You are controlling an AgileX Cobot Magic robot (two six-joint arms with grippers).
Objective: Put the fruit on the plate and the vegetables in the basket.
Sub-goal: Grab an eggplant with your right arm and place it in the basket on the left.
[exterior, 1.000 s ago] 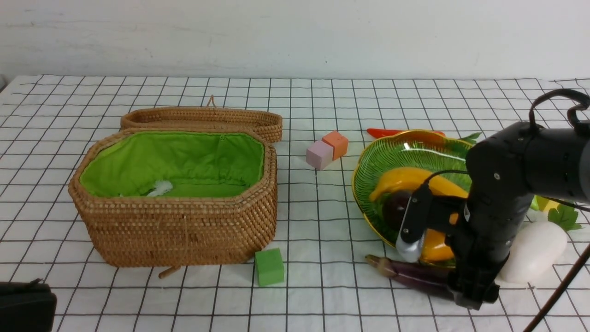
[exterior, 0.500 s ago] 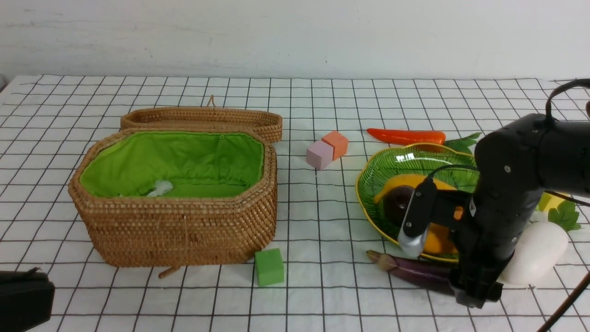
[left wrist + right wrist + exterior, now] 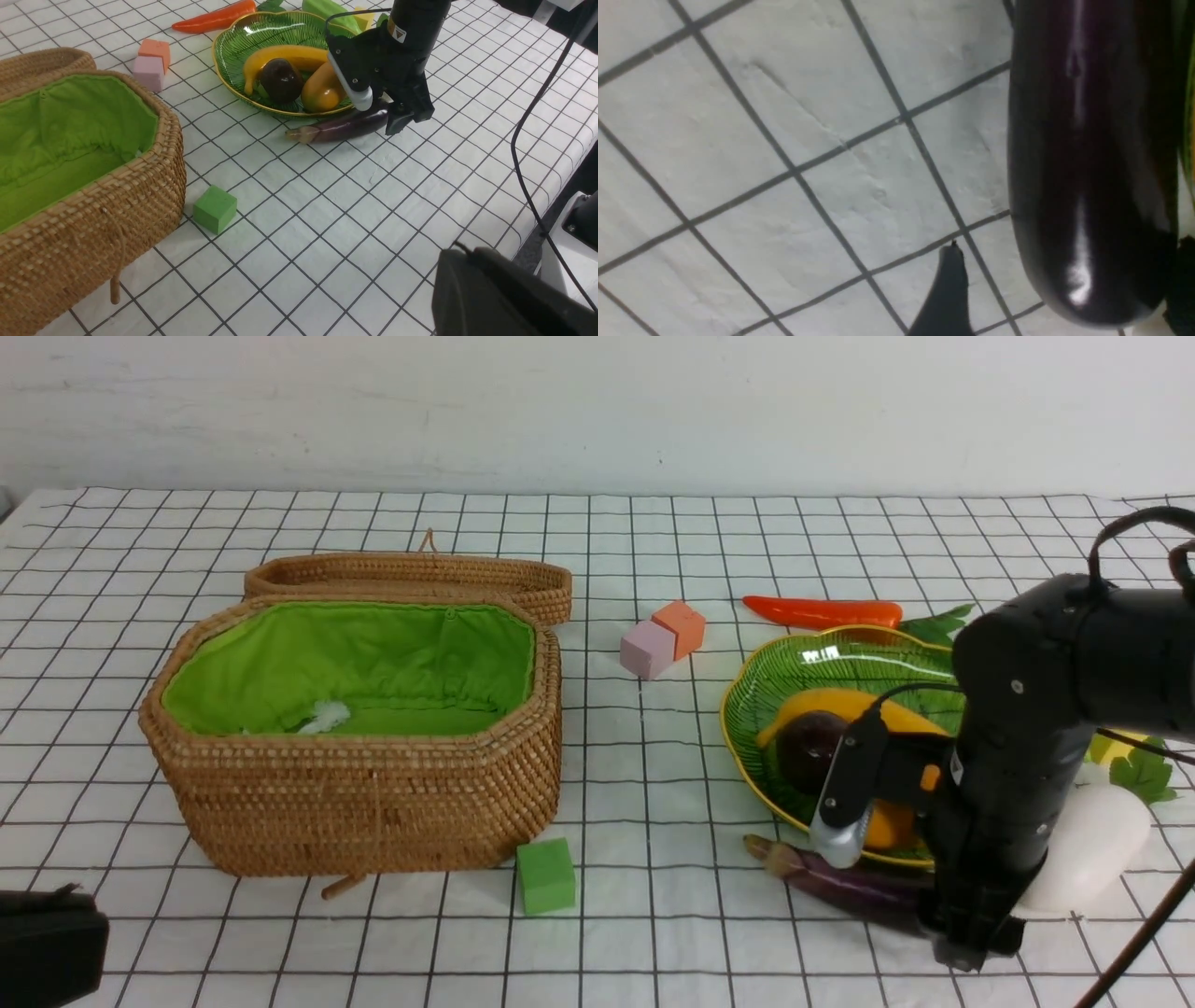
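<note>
Down to the lower right of the front view for the right gripper (image 3: pixel 966 933): low at cloth (image 3: pixel 653 943) level, jaws spread wide either side of the eggplant's (image 3: pixel 840 882) blunt end, not clamped on it. Close up in the right wrist view: glossy purple skin down the right side, one dark fingertip (image 3: pixel 948 289) at bottom centre, clear of the skin. Contact on the far side too dark to tell.

Eggplant flat on the cloth, stem end to the left, just below the plate's (image 3: pixel 747 709) near rim. On the plate, centre right: banana (image 3: pixel 822 705), mangosteen (image 3: pixel 808 751) and mango (image 3: pixel 887 821), bunched together. Above the plate, carrot (image 3: pixel 822 612). At the right edge, radish (image 3: pixel 1092 840), partly behind the arm (image 3: pixel 1027 709). Gourd (image 3: pixel 327 8) at the top edge of the left wrist view.

Basket (image 3: pixel 355 803) centre left, lid (image 3: pixel 411 574) lying open behind, green lining showing. Left gripper (image 3: pixel 47 947) in the bottom left corner, closed.
</note>
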